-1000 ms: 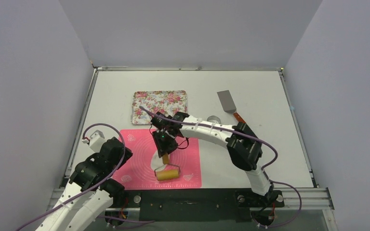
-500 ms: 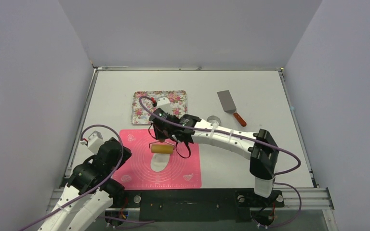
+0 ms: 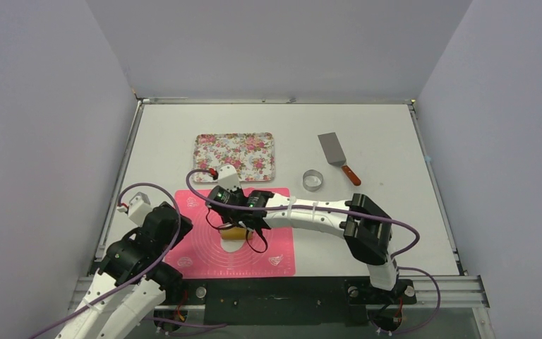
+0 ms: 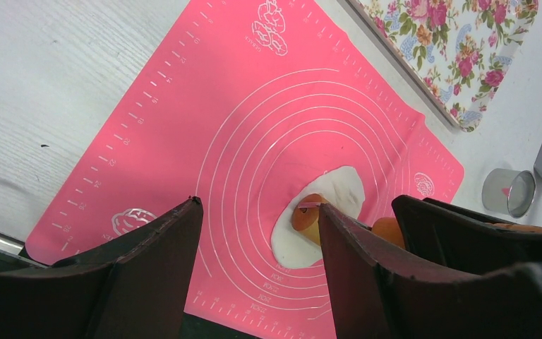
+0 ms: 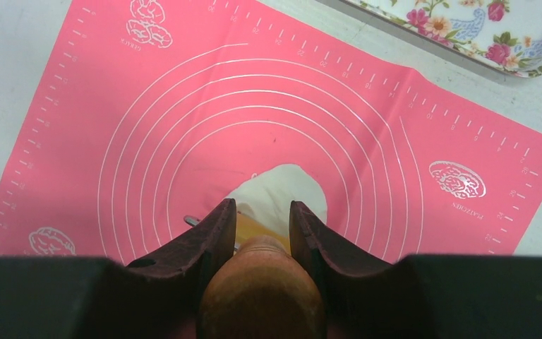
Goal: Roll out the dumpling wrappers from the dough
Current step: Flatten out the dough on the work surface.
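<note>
White dough (image 5: 286,187) lies under rolling pin (image 5: 261,293) clamped in right end effector (image 5: 261,207).

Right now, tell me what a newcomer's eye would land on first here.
The bright pink mat near the front edge of the table, with flattened white dough at its middle. The right gripper is shut on a wooden rolling pin resting on that dough. Just behind the mat lies a floral tray.

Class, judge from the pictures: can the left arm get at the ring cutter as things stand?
Probably not directly: the ring cutter stands beyond the mat's far right corner, and the right arm, holding the roller on the dough, stretches across between it and the open left gripper.
</note>
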{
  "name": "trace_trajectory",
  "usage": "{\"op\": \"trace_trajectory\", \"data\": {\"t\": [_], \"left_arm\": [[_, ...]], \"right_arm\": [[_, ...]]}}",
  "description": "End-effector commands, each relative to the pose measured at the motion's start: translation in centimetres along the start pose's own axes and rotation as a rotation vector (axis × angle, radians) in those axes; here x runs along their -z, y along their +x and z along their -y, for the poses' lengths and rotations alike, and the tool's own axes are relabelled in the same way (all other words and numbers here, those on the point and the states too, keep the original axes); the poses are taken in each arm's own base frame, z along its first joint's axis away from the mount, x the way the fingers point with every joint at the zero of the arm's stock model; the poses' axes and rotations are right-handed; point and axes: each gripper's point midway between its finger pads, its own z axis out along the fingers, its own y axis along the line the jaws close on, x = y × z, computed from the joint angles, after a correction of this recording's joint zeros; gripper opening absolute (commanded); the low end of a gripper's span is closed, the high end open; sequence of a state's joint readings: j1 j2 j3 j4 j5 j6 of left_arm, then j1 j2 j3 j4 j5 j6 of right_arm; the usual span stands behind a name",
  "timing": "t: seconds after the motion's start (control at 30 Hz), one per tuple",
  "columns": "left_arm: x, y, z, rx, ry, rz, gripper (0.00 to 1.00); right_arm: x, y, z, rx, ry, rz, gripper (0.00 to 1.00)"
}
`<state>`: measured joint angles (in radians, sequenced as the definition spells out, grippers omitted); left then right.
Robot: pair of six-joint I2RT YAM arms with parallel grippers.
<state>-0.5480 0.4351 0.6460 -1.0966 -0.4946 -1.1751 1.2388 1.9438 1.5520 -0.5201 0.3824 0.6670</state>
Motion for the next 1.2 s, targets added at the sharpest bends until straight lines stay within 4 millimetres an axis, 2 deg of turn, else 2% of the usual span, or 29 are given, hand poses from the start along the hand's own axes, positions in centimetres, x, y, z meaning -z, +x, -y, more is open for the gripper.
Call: {"op": "trace_trajectory", "data": {"t": [0.0,0.13,0.23,0.33,0.4,0.5,0.63,0.67,0.73,0.83,0.97,1.07,1.17], "left_arm": [[0.5,-1.1,0.5,0.039,0.017,0.038,0.59],[0.6,-1.1,0.5,0.041,0.018,0.036,0.59],[0.7,-1.1,0.5,0.044,0.021,0.033,0.59],[0.8,-1.1,0.5,0.045,0.023,0.034,0.59],[0.9,-1.3,0.5,0.045,0.025,0.036,0.59],[1.2,-1.4,0.5,0.041,0.027,0.038,0.59],[1.4,-1.5,0.6,0.036,0.031,0.037,0.59],[1.4,-1.5,0.6,0.036,0.032,0.034,0.59],[1.4,-1.4,0.6,0.035,0.033,0.029,0.59],[1.4,-1.3,0.7,0.033,0.037,0.025,0.59],[1.4,-1.2,0.7,0.031,0.039,0.022,0.59],[1.3,-1.2,0.8,0.028,0.038,0.019,0.59],[1.3,-1.2,0.8,0.025,0.036,0.018,0.59]], "right_arm": [[-0.9,-0.1,1.4,-0.004,0.068,0.043,0.0],[-2.2,-2.0,4.5,-0.055,0.168,0.122,0.0],[-2.2,-3.6,6.4,-0.084,0.232,0.196,0.0],[-2.0,-5.2,7.0,-0.104,0.256,0.265,0.0],[-2.2,-5.5,7.1,-0.107,0.264,0.291,0.0],[-2.7,-4.8,7.1,-0.101,0.261,0.293,0.0],[-1.9,-3.3,5.7,-0.099,0.192,0.283,0.0],[-1.7,-2.3,4.8,-0.093,0.161,0.268,0.0],[-0.7,-1.6,3.5,-0.1,0.117,0.265,0.0],[1.0,-1.5,1.7,-0.118,0.06,0.278,0.0],[2.0,-0.9,0.1,-0.143,0.001,0.264,0.0],[2.1,-0.4,-0.5,-0.131,-0.011,0.255,0.0],[1.6,0.0,-0.2,-0.123,0.01,0.252,0.0]]}}
